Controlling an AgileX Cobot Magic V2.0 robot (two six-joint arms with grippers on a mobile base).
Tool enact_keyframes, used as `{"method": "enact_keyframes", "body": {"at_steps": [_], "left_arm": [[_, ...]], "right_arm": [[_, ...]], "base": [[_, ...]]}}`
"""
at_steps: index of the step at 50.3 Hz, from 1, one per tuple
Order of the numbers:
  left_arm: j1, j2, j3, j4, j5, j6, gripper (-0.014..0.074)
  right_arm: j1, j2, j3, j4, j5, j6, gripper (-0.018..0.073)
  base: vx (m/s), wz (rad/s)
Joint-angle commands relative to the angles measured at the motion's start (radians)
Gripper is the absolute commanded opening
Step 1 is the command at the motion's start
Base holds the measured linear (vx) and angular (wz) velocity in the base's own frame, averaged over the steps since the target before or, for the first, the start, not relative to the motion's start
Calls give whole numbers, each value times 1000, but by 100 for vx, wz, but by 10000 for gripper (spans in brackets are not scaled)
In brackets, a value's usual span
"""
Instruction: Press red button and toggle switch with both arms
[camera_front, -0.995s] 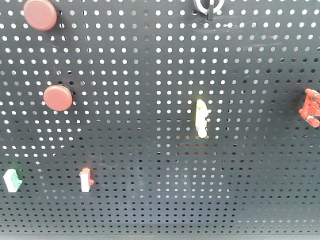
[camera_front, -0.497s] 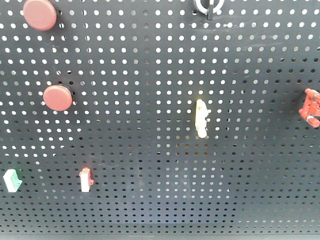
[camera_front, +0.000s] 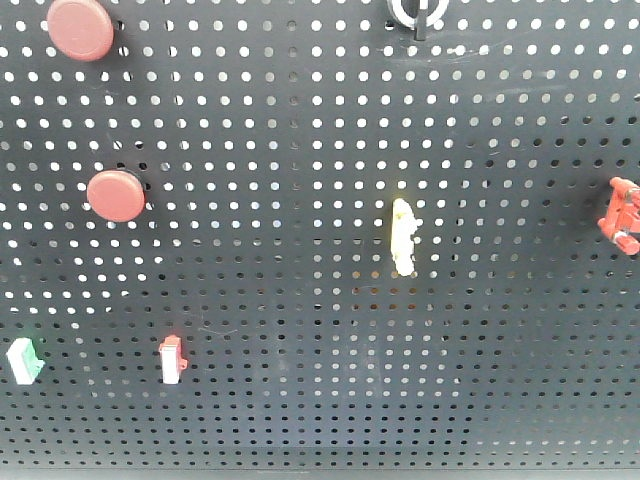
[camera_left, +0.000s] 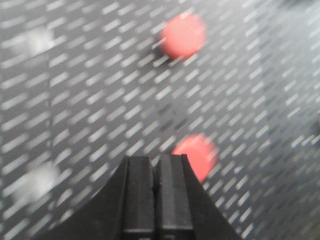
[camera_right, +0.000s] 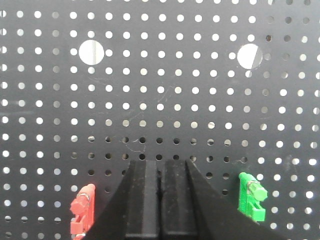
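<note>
On the black pegboard (camera_front: 300, 150) two round red buttons show in the front view, one at the top left (camera_front: 80, 28) and one below it (camera_front: 116, 195). Neither arm shows in that view. The left wrist view is blurred. There my left gripper (camera_left: 155, 159) is shut and empty, just left of and below the nearer red button (camera_left: 196, 155); the other red button (camera_left: 183, 35) is further up. My right gripper (camera_right: 161, 162) is shut and empty, facing the board between a red toggle switch (camera_right: 82, 210) and a green toggle switch (camera_right: 252, 196).
The front view also shows a yellow switch (camera_front: 403, 236) at the middle, a red toggle switch (camera_front: 620, 213) at the right edge, a green switch (camera_front: 24, 360), a red-and-white switch (camera_front: 171, 360) and a black knob (camera_front: 415, 10) at the top. Two larger holes (camera_right: 91, 52) (camera_right: 248, 56) lie above my right gripper.
</note>
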Motion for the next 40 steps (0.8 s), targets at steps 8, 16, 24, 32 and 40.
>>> {"method": "enact_keyframes", "body": {"at_steps": [8,16,24,32,40], "left_arm": [[-83,141,-140,-11,-60,-10,2],[-83,202,-180,-48,-64,-10,2],[-83,261,-215,-71,-66,-10,2],[-83,309,-241,-71,-64,-10,2],[-83,320,-241,-71,-61,-10,2]], "right_arm": [[0,6,-32,-10,-61,-4,-3],[0,6,-31,-10,-51,-4,-3],[0,6,-31,-10,-51,-4,-3],[0,6,-31,-10,-51,-4,-3],[0,6,-31,-10,-51,-4,-3]], "base": [[0,0],[0,0],[0,0],[0,0],[0,0]]}}
